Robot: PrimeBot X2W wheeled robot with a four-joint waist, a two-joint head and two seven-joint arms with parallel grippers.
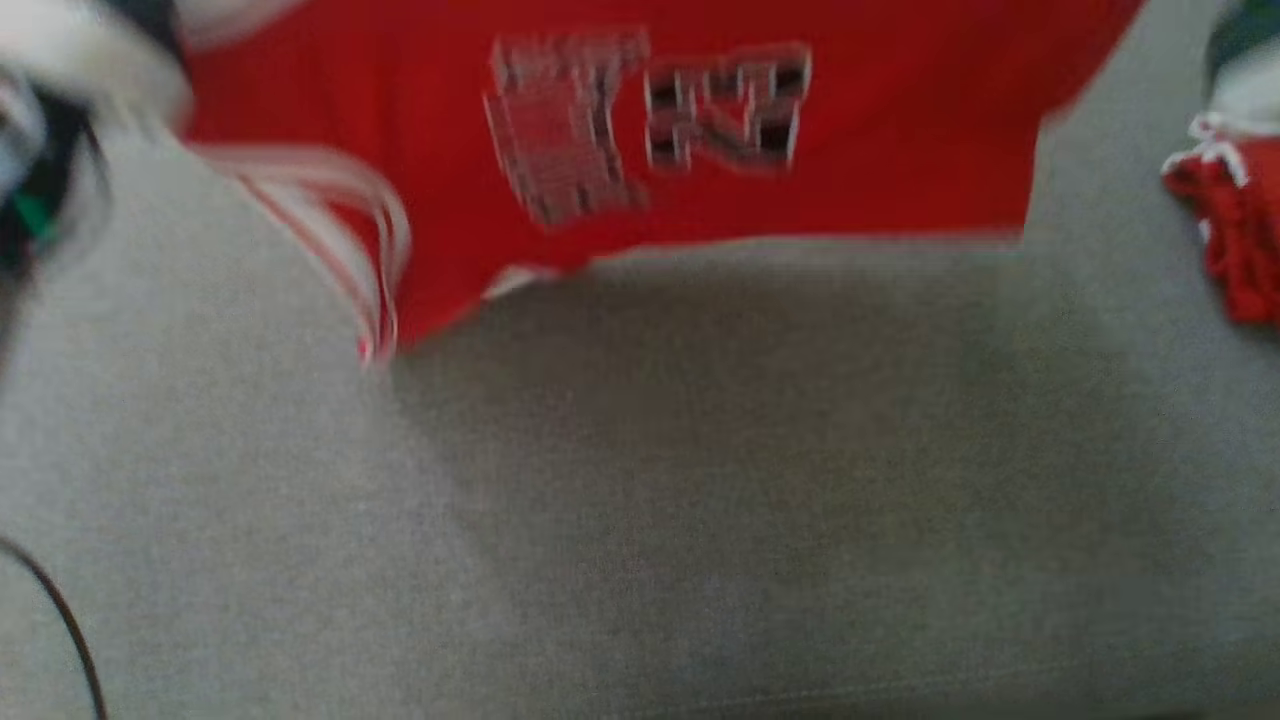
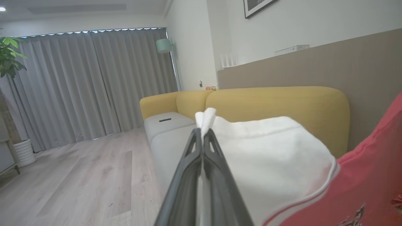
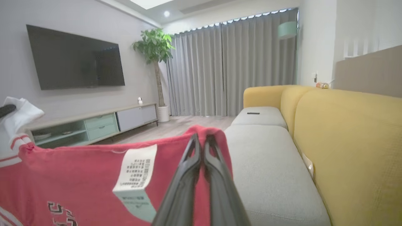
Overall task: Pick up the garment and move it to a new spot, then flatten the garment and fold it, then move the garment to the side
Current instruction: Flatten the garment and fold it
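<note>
Above the grey cloth sofa seat, the red cloth shirt with white trim and blocky letters hangs in the air, held by two of its edges. Each pinch has only a little bit of cloth, right at the tips. If the arms pull apart too hard or swing too fast, an edge could slip out. Then the shirt would drop in a heap. It could also land bunched up if it comes down crooked.

The left gripper is squeezed tight on the white sleeve, which pokes up just past its tips. The right gripper is squeezed tight on the red edge beside the white tag. The shirt hangs down below both.
</note>
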